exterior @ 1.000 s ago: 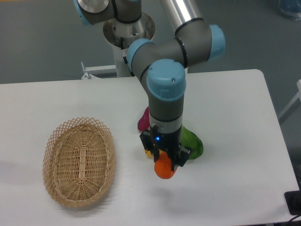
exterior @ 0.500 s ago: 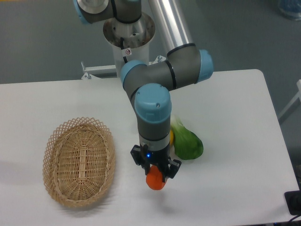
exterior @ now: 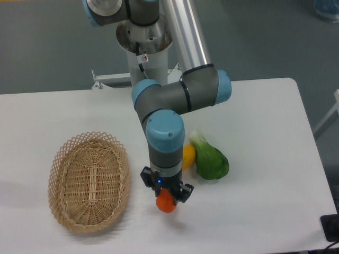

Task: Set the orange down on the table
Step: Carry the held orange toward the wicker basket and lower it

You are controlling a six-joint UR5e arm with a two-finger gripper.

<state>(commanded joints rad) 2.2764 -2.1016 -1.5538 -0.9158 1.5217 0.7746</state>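
Observation:
The orange is a small bright orange-red ball held between the fingers of my gripper, which is shut on it. It hangs low over the white table, near the front middle, just right of the basket. The orange does not touch the tabletop. The arm's wrist hides the top of the fruit.
An oval wicker basket lies at the front left. A yellow fruit and a green leafy vegetable lie just behind and right of the gripper. The robot base stands at the table's back edge.
The arm has swung left and toward the front edge, carrying the orange away from the green vegetable and closer to the basket. The pink object seen earlier behind the arm is hidden now.

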